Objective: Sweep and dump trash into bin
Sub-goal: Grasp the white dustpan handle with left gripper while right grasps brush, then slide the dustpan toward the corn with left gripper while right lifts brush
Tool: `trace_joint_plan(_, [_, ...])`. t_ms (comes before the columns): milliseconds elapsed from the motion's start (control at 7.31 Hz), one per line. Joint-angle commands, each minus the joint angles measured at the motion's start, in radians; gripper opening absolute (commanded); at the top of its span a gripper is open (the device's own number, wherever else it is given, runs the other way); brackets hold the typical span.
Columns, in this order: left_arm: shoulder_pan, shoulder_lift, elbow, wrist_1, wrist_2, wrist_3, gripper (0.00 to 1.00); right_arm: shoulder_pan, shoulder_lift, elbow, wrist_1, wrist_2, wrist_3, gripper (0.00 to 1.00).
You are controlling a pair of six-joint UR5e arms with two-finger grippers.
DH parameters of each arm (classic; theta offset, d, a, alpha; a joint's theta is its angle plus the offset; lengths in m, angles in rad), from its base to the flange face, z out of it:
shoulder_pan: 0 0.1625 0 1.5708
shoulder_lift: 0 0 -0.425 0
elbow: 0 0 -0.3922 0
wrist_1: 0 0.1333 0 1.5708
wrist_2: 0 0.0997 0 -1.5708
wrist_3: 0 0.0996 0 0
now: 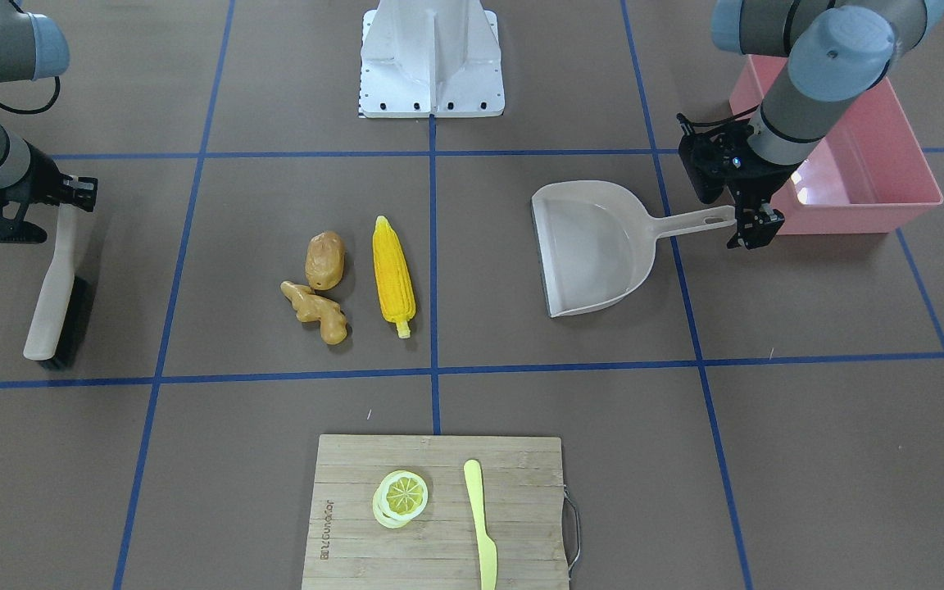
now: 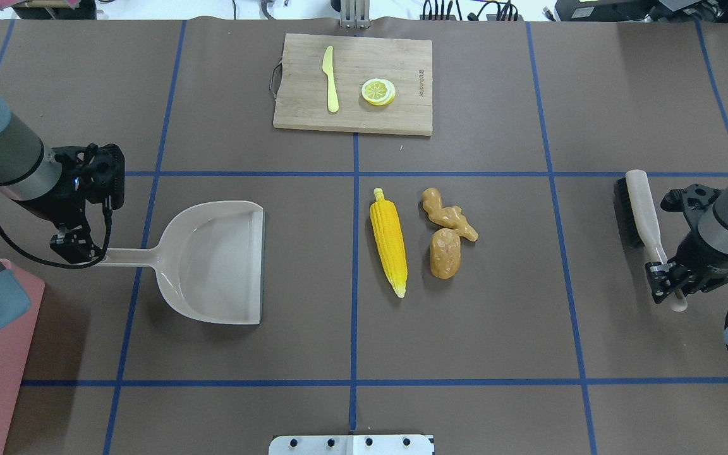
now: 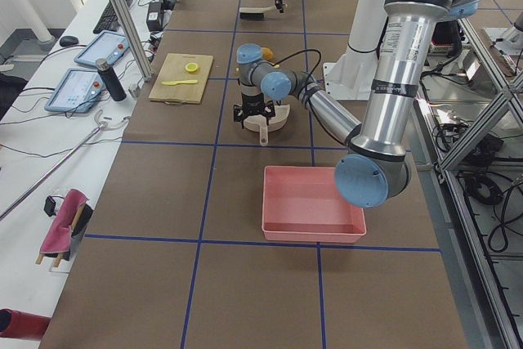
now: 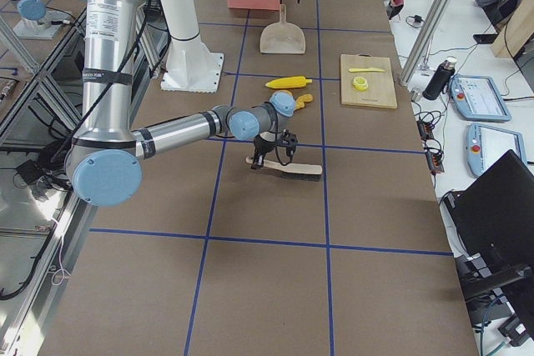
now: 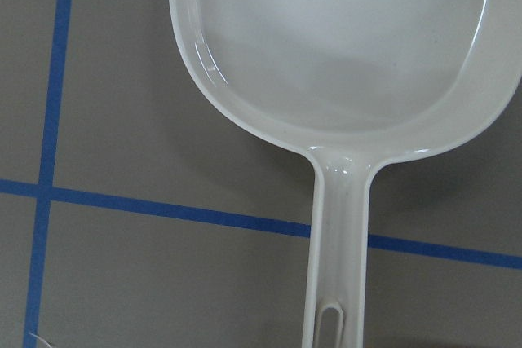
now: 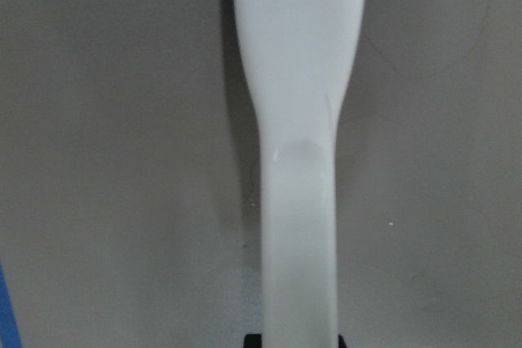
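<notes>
Trash: corn cob (image 2: pixel 388 239), potato (image 2: pixel 445 253), ginger root (image 2: pixel 448 215), tabletop centre. Pink bin (image 1: pixel 873 215) by left edge. Right end effector (image 2: pixel 668 284) clamped on brush (image 2: pixel 641 212); left end effector (image 2: pixel 78 248) at dustpan (image 2: pixel 212 262) handle tip, open. Advice: keep pan lip flat, sweep bristles low toward it.

Brown table (image 2: pixel 497 316), corn (image 2: pixel 389 240), potato (image 2: pixel 445 254), ginger (image 2: pixel 449 216), dustpan (image 2: pixel 212 262), brush (image 2: pixel 639 208), board (image 2: pixel 402 110), bin (image 1: pixel 865 209)

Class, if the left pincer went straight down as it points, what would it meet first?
The left pincer would probably meet the dustpan handle's end first; its gap above is unclear.
</notes>
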Motion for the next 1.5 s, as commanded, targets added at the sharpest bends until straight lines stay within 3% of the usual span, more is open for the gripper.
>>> trace_joint_plan(0, [0.032, 0.018, 0.058, -0.128, 0.037, -0.040, 0.98, 0.018, 0.009, 0.012, 0.000, 0.010, 0.000, 0.00])
trace_joint_plan(547, [0.089, 0.017, 0.081, -0.169, 0.083, -0.051, 0.98, 0.126, 0.021, 0.096, 0.007, 0.013, -0.030, 0.00])
trace_joint_plan(1368, [0.122, 0.046, 0.076, -0.175, 0.079, -0.051, 0.98, 0.067, 0.050, 0.116, 0.012, 0.010, -0.050, 0.00])
